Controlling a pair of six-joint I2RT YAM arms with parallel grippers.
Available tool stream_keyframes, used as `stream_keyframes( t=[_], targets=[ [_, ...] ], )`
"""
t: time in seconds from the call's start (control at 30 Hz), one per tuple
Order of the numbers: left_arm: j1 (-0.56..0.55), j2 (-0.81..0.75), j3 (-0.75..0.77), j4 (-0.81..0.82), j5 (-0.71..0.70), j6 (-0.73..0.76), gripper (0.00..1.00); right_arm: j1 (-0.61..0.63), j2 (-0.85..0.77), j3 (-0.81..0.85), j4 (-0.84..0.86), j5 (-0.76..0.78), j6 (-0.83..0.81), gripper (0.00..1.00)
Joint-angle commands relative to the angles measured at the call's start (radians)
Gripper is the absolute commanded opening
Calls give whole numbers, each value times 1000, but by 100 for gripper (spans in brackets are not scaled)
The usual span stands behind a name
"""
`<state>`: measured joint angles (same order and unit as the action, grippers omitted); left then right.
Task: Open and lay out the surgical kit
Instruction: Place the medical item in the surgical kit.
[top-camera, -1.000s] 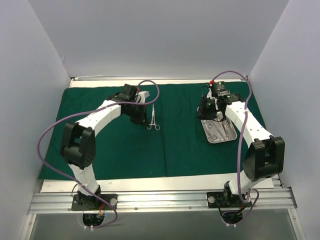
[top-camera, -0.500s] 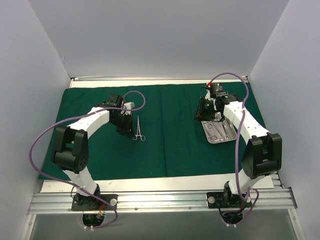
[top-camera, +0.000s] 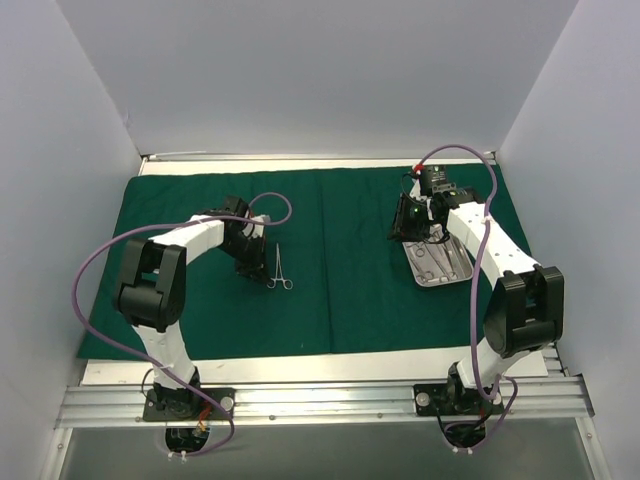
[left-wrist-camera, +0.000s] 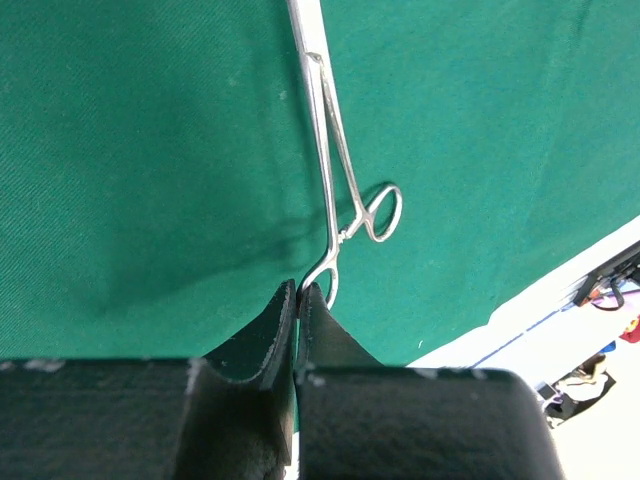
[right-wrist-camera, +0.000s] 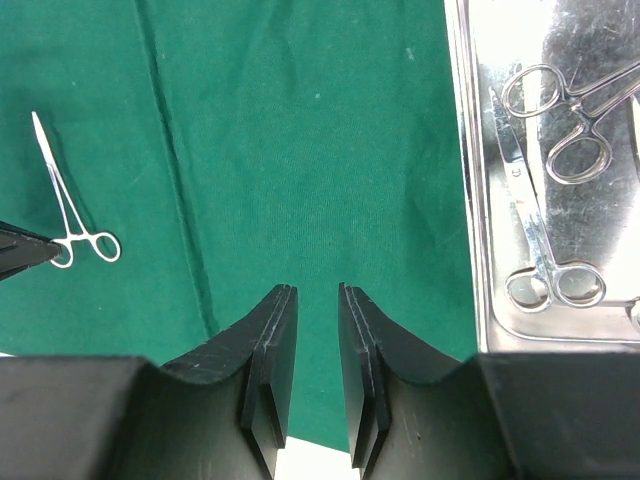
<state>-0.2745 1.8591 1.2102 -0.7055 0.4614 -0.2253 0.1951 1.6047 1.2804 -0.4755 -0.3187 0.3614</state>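
One forceps (left-wrist-camera: 321, 150), tip cropped, pinched by left gripper (left-wrist-camera: 300, 291); right gripper (right-wrist-camera: 317, 295) slightly parted, empty.

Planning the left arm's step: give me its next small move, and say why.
Probably lower the forceps onto the green drape before opening. The left gripper is shut on one ring handle, and the offset shadow suggests the tool hangs just above the cloth.

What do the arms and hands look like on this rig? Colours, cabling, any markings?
Both the left arm and right arm have white links and chunky black joint housings, with a purple cable looping loose along each. The left hand and right hand are black, each with two curved, tapering fingers. A small red tab and a green light sit near the right wrist.
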Motion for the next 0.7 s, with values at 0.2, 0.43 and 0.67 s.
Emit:
stream_keyframes(
  t=[0.2, 0.43, 0.67],
  targets=[
    [47, 19, -32, 58, 63, -22, 37, -8, 7, 36, -38, 38, -16, 26],
    [84, -26, -15, 17, 54, -9, 57, -9, 47, 121, -93, 121, -38, 26],
    [75, -138, 51, 5, 53, -43, 60, -81, 109, 217, -156, 265, -65, 24]
  ],
)
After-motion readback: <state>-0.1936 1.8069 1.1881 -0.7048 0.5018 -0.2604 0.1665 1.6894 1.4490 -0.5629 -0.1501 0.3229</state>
